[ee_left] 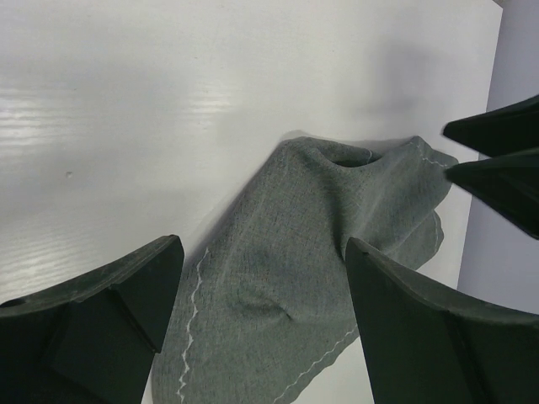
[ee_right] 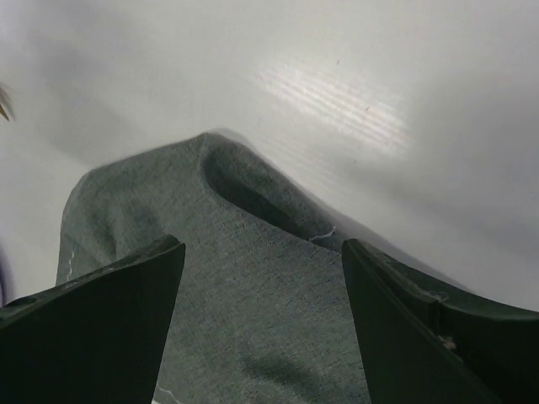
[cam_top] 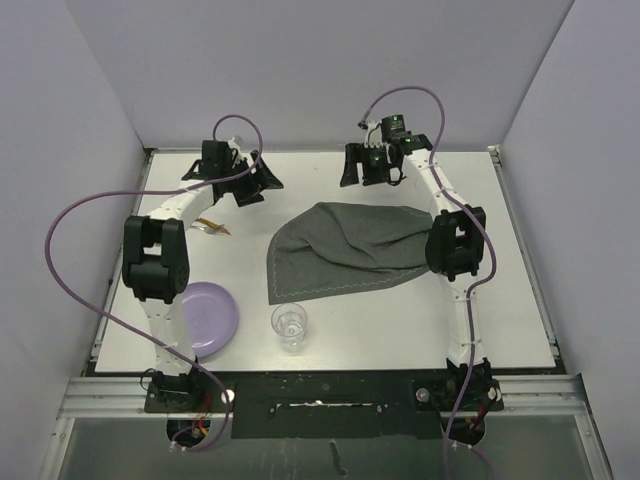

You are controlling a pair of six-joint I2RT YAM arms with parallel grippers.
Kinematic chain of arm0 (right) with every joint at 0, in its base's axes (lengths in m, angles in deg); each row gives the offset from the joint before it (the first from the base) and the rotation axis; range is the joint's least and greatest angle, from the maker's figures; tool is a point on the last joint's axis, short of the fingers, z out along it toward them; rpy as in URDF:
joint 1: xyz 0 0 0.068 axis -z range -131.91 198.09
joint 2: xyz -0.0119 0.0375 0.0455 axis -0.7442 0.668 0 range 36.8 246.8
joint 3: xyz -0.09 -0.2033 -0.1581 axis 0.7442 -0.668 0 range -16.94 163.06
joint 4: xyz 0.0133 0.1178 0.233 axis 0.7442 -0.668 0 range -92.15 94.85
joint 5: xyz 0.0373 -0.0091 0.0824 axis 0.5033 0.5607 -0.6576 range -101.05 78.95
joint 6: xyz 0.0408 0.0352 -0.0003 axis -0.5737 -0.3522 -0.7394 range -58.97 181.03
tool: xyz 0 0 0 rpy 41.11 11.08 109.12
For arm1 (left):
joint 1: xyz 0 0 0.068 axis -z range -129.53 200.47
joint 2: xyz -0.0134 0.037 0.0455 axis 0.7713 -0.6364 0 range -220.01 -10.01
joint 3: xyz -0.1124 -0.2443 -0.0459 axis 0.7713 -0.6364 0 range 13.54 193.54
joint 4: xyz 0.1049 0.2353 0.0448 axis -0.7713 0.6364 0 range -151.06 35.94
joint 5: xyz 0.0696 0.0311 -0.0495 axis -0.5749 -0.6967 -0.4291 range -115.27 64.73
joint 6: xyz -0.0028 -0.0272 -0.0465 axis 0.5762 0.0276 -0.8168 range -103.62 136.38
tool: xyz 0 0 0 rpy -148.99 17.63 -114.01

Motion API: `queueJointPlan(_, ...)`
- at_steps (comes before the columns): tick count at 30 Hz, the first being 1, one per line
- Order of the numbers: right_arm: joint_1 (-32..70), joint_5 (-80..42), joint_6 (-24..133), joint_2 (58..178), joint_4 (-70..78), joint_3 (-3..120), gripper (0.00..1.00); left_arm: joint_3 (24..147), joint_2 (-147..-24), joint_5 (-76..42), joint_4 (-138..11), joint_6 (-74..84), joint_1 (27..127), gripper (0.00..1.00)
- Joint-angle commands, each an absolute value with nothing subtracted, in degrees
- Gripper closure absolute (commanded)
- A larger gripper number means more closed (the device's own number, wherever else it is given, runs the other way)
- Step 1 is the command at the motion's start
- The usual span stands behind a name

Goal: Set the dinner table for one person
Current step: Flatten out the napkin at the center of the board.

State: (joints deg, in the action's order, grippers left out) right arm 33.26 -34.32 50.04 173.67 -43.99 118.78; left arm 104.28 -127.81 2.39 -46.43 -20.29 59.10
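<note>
White counter (cam_top: 400,320) is filling most of your top view and is carrying everything else; it is also showing as a bare, glossy surface in both wrist views (ee_left: 168,101) (ee_right: 379,67).

Grey cloth (cam_top: 345,250) is lying rumpled at the counter's middle, toward the far side, with its far edge bunching into a raised fold and a pale stitched hem running along its near edge. You are seeing it under both wrist cameras (ee_left: 286,278) (ee_right: 253,278).

Purple plate (cam_top: 208,315) is sitting at the near left, partly tucked under the left arm.

Left tool (cam_top: 252,186) is hanging just beyond the cloth's far left corner, fingers spread wide and gripping nothing (ee_left: 261,252). Right tool (cam_top: 366,174) is hanging just past the cloth's far edge, likewise released, with only cloth and counter showing between its fingers (ee_right: 261,252). Its dark fingertips (ee_left: 497,160) are poking in at the right edge of your left wrist view.

Clear glass (cam_top: 290,326) is standing upright just off the cloth's near edge, right of the plate and apart from it.

Small amber-tinted item (cam_top: 212,228) is lying beside the left arm; you cannot tell what it is.
</note>
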Motion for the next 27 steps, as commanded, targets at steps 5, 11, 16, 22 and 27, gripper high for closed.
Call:
queueJointPlan(5, 33.2, -48.9, 52.5, 171.5, -34.5, 109.5, 0.22, 99.9, -116.7, 2.8, -48.9, -18.9, 56.6, 0.23)
queueJointPlan(11, 33.2, -50.0, 53.6, 174.4, -34.3, 107.2, 0.24, 99.3, -116.3, 2.9, -48.7, -18.9, 56.6, 0.23)
queueJointPlan(16, 33.2, -50.1, 53.2, 176.0, -34.0, 107.0, 0.28, 99.0, -116.1, 2.9, -48.5, -18.7, 56.6, 0.23)
queueJointPlan(22, 33.2, -50.7, 53.5, 178.7, -35.0, 108.7, 0.32, 97.5, -115.2, 2.9, -48.8, -18.6, 56.5, 0.23)
queueJointPlan(27, 33.2, -51.0, 53.8, 181.4, -36.2, 110.2, 0.34, 97.0, -115.0, 3.4, -49.0, -18.6, 56.3, 0.23)
